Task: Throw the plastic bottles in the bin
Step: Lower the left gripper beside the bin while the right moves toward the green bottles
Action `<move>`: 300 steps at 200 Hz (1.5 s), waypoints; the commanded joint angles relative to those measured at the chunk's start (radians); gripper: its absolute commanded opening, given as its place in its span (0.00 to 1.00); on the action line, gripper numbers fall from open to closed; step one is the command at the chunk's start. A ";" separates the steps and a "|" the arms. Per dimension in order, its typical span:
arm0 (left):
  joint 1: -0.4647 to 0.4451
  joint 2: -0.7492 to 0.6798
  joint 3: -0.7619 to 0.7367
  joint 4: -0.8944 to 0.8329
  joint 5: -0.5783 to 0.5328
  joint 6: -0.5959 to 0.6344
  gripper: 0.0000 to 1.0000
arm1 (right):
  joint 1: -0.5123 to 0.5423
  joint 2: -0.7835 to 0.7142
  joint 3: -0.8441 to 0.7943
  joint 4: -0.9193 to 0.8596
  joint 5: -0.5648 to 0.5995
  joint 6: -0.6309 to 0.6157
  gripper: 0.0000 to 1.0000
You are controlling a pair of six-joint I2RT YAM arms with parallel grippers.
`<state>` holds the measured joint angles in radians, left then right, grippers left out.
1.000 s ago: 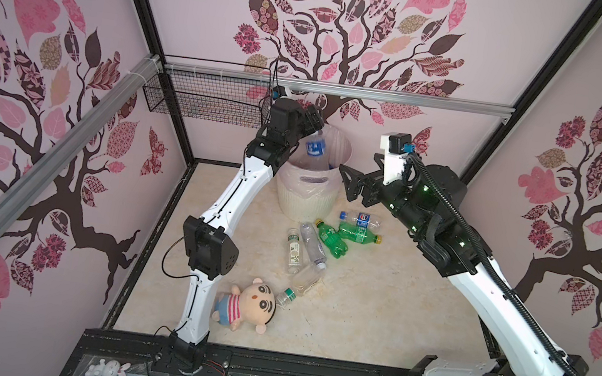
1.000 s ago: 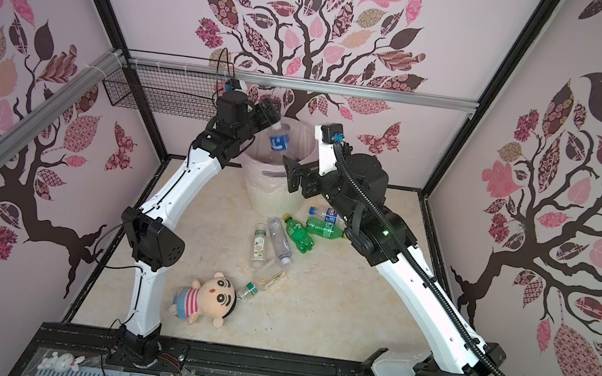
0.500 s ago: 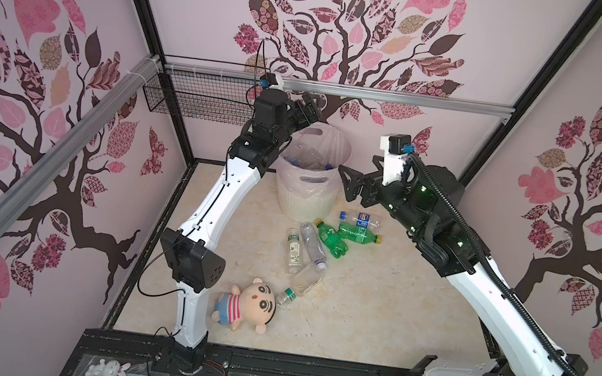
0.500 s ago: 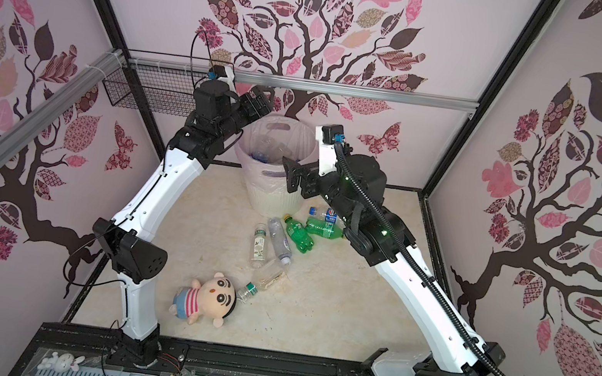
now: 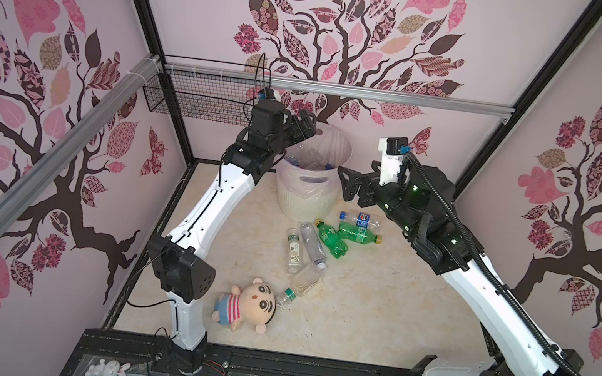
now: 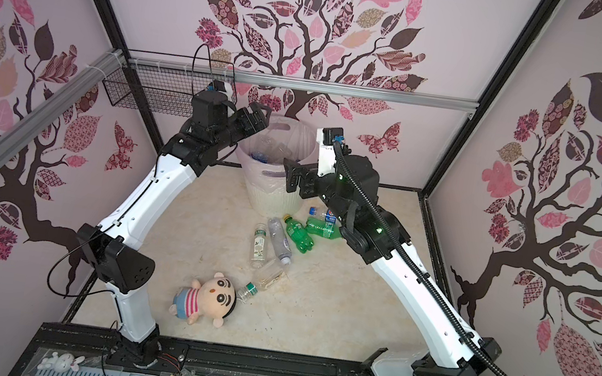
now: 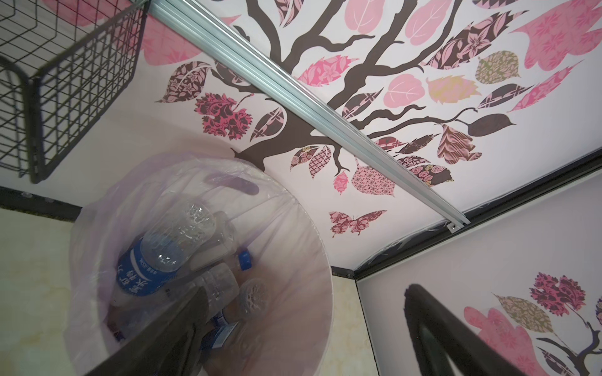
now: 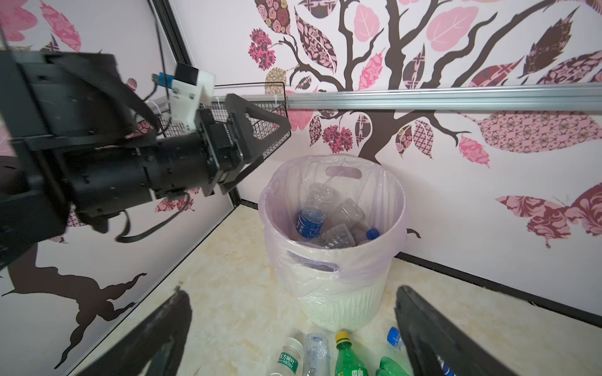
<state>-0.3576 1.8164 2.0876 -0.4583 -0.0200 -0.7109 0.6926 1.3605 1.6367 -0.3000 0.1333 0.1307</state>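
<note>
The bin [image 5: 303, 201] stands just under the left gripper [image 5: 301, 126], whose empty jaws are spread above its rim. The right gripper [image 5: 350, 188], also spread and empty, hangs beside the bin wall. Some bottles [image 8: 329, 221] lie inside the bin. Others [image 5: 317, 246] lie under the right jaws on the open floor [image 5: 374, 309].

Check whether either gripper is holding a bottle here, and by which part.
Nothing is held. The left gripper hangs open and empty above the rim of the bin. The right gripper is open beside the bin, also empty.

Bottles [image 7: 163, 257] in the bin [image 7: 303, 328]; hand [image 7: 306, 293] agape, empty.
</note>
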 commanded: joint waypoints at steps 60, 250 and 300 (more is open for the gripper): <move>0.001 -0.296 -0.376 -0.125 0.025 -0.058 0.97 | 0.004 0.024 -0.054 -0.122 0.026 0.090 1.00; -0.133 -0.180 -0.874 -0.267 0.218 0.011 0.97 | 0.127 -0.033 -0.254 -0.242 0.132 0.171 1.00; -0.144 -0.069 -0.840 -0.271 0.225 0.046 0.90 | 0.127 -0.077 -0.290 -0.249 0.157 0.163 1.00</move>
<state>-0.4980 1.7081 1.1973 -0.7013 0.2142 -0.7078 0.8215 1.3422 1.3613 -0.5220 0.2523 0.2939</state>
